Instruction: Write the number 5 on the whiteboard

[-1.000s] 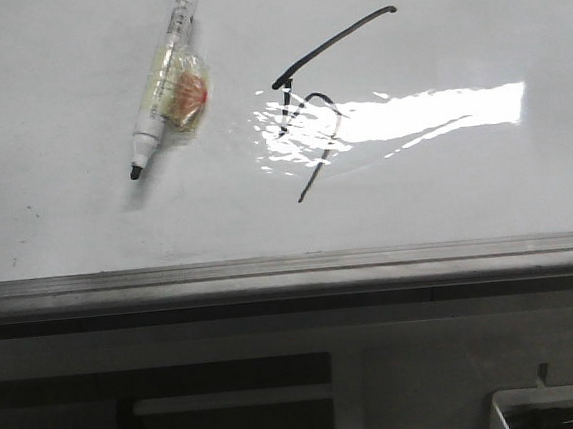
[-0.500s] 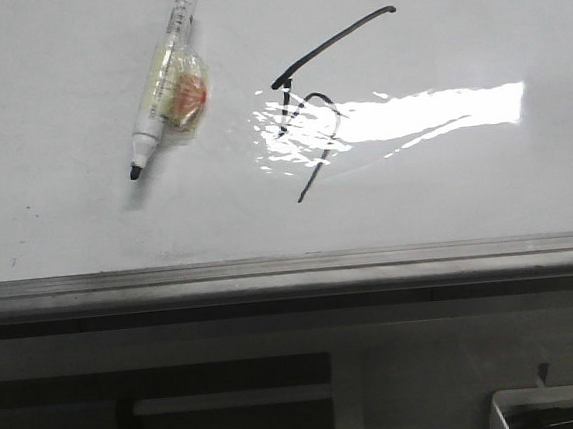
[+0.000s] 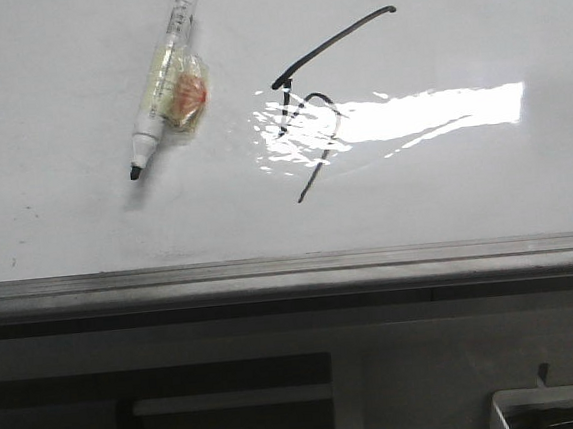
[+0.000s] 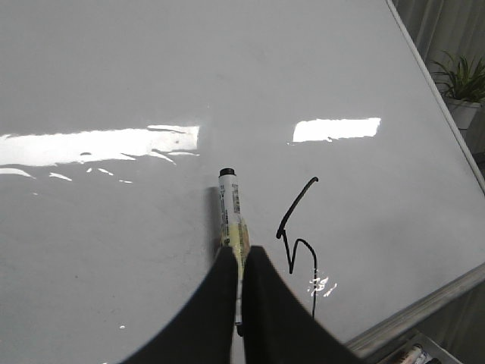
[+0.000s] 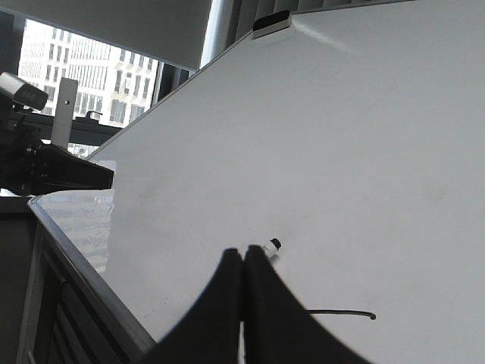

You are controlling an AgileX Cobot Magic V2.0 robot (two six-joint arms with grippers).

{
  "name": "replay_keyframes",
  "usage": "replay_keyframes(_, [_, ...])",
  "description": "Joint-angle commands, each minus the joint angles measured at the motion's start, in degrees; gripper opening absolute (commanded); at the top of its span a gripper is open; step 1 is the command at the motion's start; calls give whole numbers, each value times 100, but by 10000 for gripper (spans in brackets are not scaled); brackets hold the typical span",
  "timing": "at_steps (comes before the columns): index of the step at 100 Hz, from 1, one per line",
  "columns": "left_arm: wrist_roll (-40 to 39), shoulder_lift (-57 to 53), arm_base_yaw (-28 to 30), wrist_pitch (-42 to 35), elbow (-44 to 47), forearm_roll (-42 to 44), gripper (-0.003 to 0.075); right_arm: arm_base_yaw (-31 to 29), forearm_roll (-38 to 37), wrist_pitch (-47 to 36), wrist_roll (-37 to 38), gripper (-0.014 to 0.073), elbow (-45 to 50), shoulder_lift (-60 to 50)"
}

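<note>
Your whiteboard point(image 3: 77, 233) fills the front view, glare across its middle and a grey rail point(image 3: 291, 266) along the near edge. The number 5 point(image 3: 315, 112) sits mid-board, with the marker point(image 3: 162, 82) lying flat to its left. No arm shows there; only the wrist views do. Your left pincer point(image 4: 240, 262) is pressed together and points toward the marker's body. Your right pincer point(image 5: 243, 262) is also pressed together, holding nothing, and its view alone catches city buildings point(image 5: 83, 83) through a window

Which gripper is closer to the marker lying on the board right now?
Left, as far as I can tell. The left gripper points toward the marker from a distance; the right gripper sees only its end, farther off.
</note>
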Motion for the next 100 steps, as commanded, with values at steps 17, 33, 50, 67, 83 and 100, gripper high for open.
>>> replay_keyframes(17, [-74, -24, 40, -275, 269, 1300, -20, -13, 74, -300, 4, -61, -125, -78])
replay_keyframes(33, [-2016, -392, 450, -1007, 1018, 3154, -20, -13, 74, -300, 4, -61, -125, -78])
replay_keyframes(50, [-4010, -952, 1341, -994, 1632, 4966, -20, -13, 74, -300, 4, -61, -125, -78])
replay_keyframes(67, [-5097, -1450, 2119, 163, 1781, 5766, -20, -13, 74, -300, 4, -61, -125, -78])
replay_keyframes(83, [-5308, -1932, 2646, 1632, 1781, 5766, -20, -13, 74, -300, 4, -61, -125, -78])
replay_keyframes(100, [-5308, -2296, 2972, 2446, 1781, 5588, -20, -13, 74, -300, 4, -61, -125, -78])
